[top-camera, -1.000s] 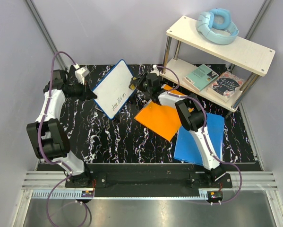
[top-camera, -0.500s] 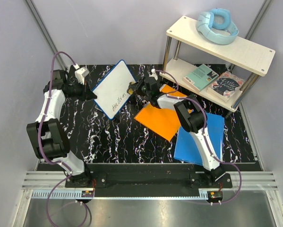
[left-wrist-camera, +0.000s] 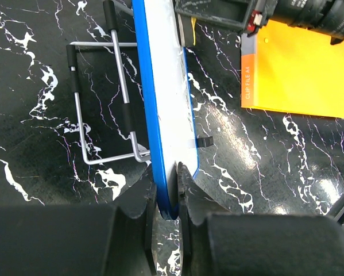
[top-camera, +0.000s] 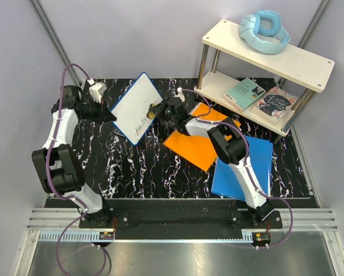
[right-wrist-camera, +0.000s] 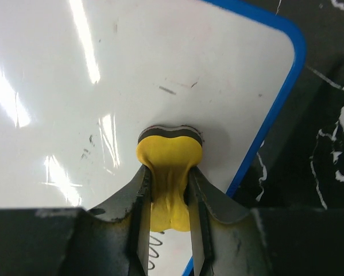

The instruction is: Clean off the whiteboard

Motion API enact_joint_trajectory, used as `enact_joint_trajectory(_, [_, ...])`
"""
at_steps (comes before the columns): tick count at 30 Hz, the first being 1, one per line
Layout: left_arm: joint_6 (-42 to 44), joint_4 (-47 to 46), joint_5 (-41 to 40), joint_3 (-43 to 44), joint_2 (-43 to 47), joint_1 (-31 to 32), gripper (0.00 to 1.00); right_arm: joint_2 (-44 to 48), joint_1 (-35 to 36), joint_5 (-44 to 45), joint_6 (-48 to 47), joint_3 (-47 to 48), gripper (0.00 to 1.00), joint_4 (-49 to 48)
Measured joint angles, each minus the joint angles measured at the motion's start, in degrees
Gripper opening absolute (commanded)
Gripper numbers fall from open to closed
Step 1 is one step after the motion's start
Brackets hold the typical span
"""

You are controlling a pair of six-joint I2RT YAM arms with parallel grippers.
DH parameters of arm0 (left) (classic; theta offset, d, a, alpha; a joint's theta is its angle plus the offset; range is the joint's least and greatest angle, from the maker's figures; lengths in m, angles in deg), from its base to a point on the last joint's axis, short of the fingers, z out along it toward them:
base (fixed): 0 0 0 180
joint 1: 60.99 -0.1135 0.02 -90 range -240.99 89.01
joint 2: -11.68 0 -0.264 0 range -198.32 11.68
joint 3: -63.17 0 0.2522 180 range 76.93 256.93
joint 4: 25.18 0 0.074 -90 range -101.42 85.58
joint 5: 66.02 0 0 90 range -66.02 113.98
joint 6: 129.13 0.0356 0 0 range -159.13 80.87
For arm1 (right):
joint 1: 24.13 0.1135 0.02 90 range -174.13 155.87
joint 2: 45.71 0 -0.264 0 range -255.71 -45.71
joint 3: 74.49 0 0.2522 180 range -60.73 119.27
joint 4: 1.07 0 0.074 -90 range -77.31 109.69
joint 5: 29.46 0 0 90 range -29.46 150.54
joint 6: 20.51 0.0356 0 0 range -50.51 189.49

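Marbled table (top-camera: 131, 167), left gripper (left-wrist-camera: 167, 175) clamping whiteboard (top-camera: 134, 106)

From the left wrist camera, the orange folder (left-wrist-camera: 301, 72) reads "CLIP FILE A4", printed sideways along its nine o'clock edge. The black handwriting at the six o'clock end of the whiteboard (top-camera: 136, 106) is too small to read. So are the covers of the teal book (top-camera: 244, 92) and the dark book (top-camera: 273, 103) on the shelf (top-camera: 215, 85).

right hand (top-camera: 154, 111) slid left from the edge of the whiteboard (top-camera: 131, 103) onto its face, yellow eraser (right-wrist-camera: 169, 154) now pressed just inside the right edge
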Motion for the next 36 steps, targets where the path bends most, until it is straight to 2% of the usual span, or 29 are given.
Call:
enact_joint_trajectory(11, [0.04,-0.11,-0.09,0.00,-0.02,0.00,0.00,4.83,5.81,-0.24,2.16,-7.54,0.00,-1.14])
enact_joint_trajectory(32, [1.03,-0.33,0.04,0.00,-0.02,0.15,0.00,8.83,14.16,2.29,7.23,-15.37,0.00,-3.48])
enact_joint_trajectory(36, [1.36,-0.20,0.09,0.11,-0.02,0.33,0.00,9.07,13.77,2.73,7.23,-15.63,0.00,-3.26])
